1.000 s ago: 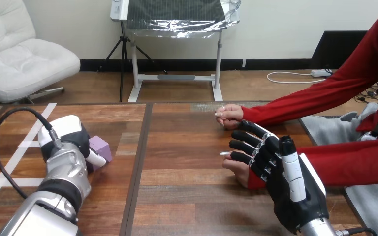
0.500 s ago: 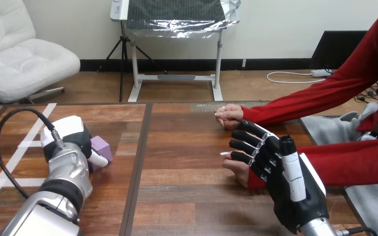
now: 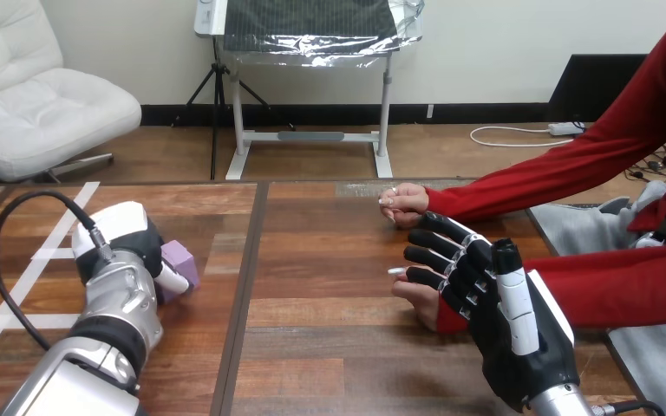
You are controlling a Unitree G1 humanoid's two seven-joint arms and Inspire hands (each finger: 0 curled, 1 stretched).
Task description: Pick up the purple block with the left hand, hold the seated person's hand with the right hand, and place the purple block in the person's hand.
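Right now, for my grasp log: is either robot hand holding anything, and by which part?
Cannot tell for the left robot hand, against the purple block. The right robot hand lies open over the person's nearer hand, clasping nothing.

There is one block (image 3: pixel 179 263) on the left one of two tables pushed together. Two robot hands show: the left hand (image 3: pixel 130 238) just left of the block and the right hand (image 3: pixel 486 286) well right of it. Two of the person's hands also lie well right of the block, the near hand (image 3: pixel 416 299) and the far hand (image 3: pixel 403 201).
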